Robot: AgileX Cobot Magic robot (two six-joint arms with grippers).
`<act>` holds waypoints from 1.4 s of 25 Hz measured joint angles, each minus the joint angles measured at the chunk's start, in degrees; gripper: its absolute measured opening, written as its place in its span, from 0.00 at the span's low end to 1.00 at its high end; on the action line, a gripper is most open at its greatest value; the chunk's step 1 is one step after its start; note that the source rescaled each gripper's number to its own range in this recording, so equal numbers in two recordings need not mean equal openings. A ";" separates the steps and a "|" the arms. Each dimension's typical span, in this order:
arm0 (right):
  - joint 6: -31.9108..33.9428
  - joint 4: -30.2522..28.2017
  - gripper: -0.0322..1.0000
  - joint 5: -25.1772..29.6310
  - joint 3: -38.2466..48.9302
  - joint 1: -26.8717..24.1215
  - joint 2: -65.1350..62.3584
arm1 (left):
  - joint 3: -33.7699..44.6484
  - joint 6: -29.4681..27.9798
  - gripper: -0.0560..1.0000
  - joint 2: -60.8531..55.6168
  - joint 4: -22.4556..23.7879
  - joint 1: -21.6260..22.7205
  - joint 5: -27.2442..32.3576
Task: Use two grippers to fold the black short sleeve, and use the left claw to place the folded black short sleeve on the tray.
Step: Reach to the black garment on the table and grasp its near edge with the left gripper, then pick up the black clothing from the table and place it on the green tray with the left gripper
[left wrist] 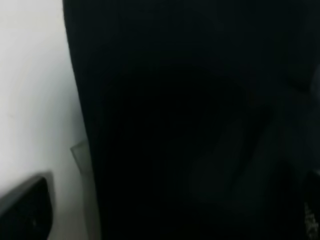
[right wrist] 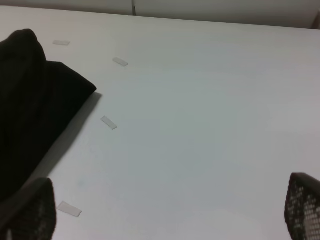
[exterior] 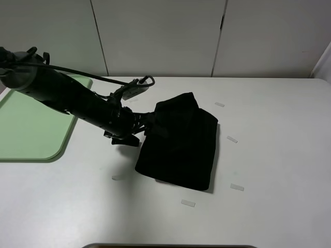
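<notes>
Left gripper [exterior: 147,124] at the edge of the folded black short sleeve [exterior: 181,142], mid-surface, right of the green tray [exterior: 31,129].
Soft, light cloth likely to sag and unfold; grip through all layers at the edge. Left wrist view shows mostly fabric, jaws open; right gripper [right wrist: 170,212] jaws spread, empty.

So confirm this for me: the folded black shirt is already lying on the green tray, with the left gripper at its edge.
Not quite. The folded black shirt lies on the white table, to the right of the green tray, which holds nothing visible. The exterior high view shows this. The left gripper is indeed at the shirt's edge.
</notes>
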 joint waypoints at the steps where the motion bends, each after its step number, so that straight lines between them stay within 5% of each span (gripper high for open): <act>1: 0.00 0.00 1.00 0.00 0.00 0.00 0.00 | -0.06 0.61 1.00 0.43 -1.32 -0.11 0.42; 5: 0.00 0.00 1.00 0.00 0.00 0.00 0.00 | -1.07 3.06 0.96 2.09 -5.90 -1.43 0.67; 14: 0.00 -0.06 1.00 0.00 0.00 0.00 0.00 | -2.48 11.48 0.24 4.95 -15.18 -4.44 -2.65; 19: 0.00 -0.08 1.00 0.00 0.01 0.00 0.00 | -2.72 11.71 0.20 4.43 -10.60 -4.51 -4.01; 21: 0.00 -0.08 1.00 0.00 0.01 0.00 -0.01 | -2.72 11.59 0.20 2.99 -5.64 -4.38 -5.74; 26: 0.00 -0.12 1.00 0.00 0.01 0.00 -0.01 | -2.72 6.52 0.20 -2.66 16.42 -1.43 -9.29; 32: 0.00 -0.12 1.00 0.00 0.01 0.00 -0.01 | -2.72 -12.58 0.20 -7.72 53.52 4.66 -9.52; 35: 0.00 -0.12 1.00 0.00 0.01 0.00 -0.01 | -2.72 -23.13 0.20 -7.78 67.92 8.15 -9.04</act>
